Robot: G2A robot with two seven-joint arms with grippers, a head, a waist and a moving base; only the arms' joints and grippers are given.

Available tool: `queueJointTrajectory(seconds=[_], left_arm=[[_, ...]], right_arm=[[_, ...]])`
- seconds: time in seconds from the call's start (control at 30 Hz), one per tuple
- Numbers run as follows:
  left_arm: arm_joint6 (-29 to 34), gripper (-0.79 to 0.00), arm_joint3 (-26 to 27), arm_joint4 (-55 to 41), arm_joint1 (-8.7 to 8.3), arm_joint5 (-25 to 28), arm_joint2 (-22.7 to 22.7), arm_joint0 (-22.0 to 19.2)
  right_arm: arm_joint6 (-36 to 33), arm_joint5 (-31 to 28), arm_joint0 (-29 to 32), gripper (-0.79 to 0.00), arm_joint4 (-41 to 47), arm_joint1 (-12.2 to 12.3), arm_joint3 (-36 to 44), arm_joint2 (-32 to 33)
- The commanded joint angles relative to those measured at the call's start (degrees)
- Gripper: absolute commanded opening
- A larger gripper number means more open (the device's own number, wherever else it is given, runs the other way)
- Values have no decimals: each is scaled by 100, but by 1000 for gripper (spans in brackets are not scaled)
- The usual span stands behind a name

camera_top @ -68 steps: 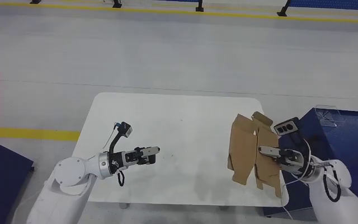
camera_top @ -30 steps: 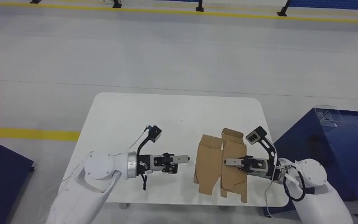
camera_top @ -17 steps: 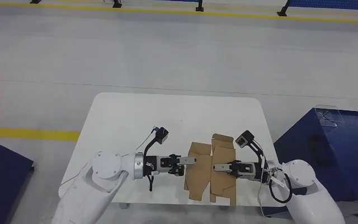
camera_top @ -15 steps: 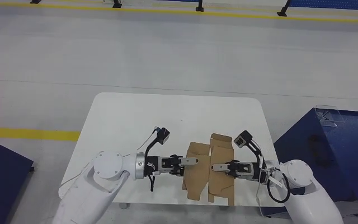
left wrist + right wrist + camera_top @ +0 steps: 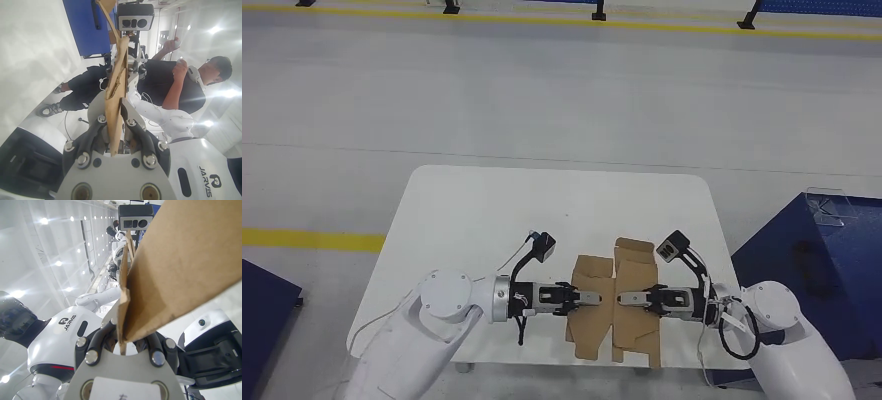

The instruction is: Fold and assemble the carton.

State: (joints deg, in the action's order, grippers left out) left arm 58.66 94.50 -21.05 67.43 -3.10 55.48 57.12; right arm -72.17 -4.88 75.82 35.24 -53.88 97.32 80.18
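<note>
We see the flattened brown cardboard carton point(image 5: 592, 275) over the near edge of the white table point(image 5: 542, 200), the left gripper point(image 5: 594, 298) and right gripper point(image 5: 630, 297) each clamped narrowly on opposite sides

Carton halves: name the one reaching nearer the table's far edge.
The right half, in the right gripper; its flap juts beyond the left half, in the left gripper.
</note>
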Motion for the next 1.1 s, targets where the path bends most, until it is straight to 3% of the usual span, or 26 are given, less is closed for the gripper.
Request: queueJointTrajectory(seconds=[0.0,0.03,0.07,0.1,0.47,1.07], left_arm=[[-2,-785,-6,-15,1,10,-1,-3],[-3,-785,-9,-19,2,14,-1,-4],[-3,-785,-6,-21,1,20,3,-8],[-13,-785,5,-35,0,44,19,-8],[-32,-785,62,-111,-32,266,208,63],[5,-785,94,-207,-33,456,253,61]], right_arm=[[5,15,-3,-785,4,1,2,-3],[10,24,-8,-631,-1,3,-6,6],[18,48,-17,-406,19,6,-31,31],[16,76,-28,0,80,10,-65,78],[-153,333,-29,0,720,91,-722,804],[-182,529,-13,0,912,92,-809,835]])
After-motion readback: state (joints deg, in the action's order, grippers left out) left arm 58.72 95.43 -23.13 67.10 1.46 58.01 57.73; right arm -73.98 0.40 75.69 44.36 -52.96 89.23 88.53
